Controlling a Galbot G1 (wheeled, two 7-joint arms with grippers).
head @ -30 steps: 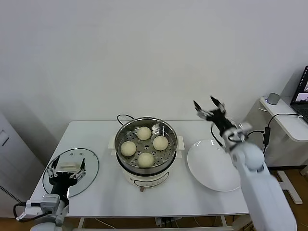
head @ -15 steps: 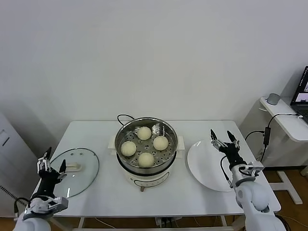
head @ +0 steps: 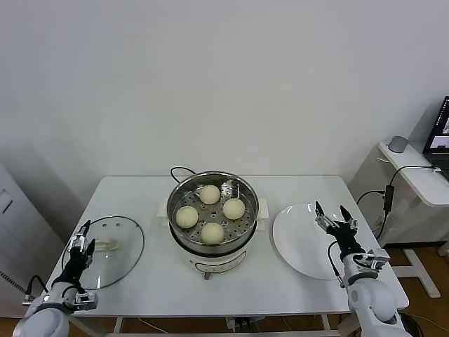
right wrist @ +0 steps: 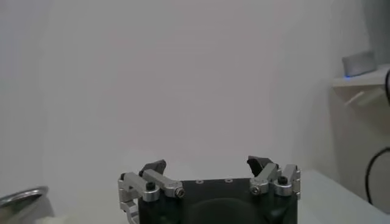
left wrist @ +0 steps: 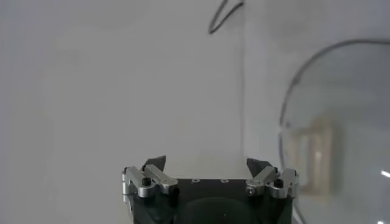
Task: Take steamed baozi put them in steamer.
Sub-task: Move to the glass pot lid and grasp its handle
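The shiny steel steamer (head: 210, 173) stands mid-table on its white cooker base. Several cream-white baozi lie on its perforated floor, among them one at the back (head: 210, 194), one on the right (head: 234, 208) and one at the front (head: 212, 232). My left gripper (head: 79, 237) (left wrist: 206, 163) hovers low at the table's front left, beside the glass lid (head: 119, 228), open and holding nothing. My right gripper (head: 330, 210) (right wrist: 207, 164) is well above the table at the right, by the white plate (head: 298, 242), open and holding nothing. The steamer's rim (right wrist: 21, 198) shows in the right wrist view.
The glass lid (left wrist: 341, 115) with its cream handle (head: 105, 244) lies flat at the table's left. A black cord (head: 179, 170) runs behind the cooker. A side desk (head: 421, 175) with a laptop and cables stands to the right.
My right arm has come down from high above the plate to a lower place at the table's right. My left gripper has drawn back from over the lid to its left front edge.
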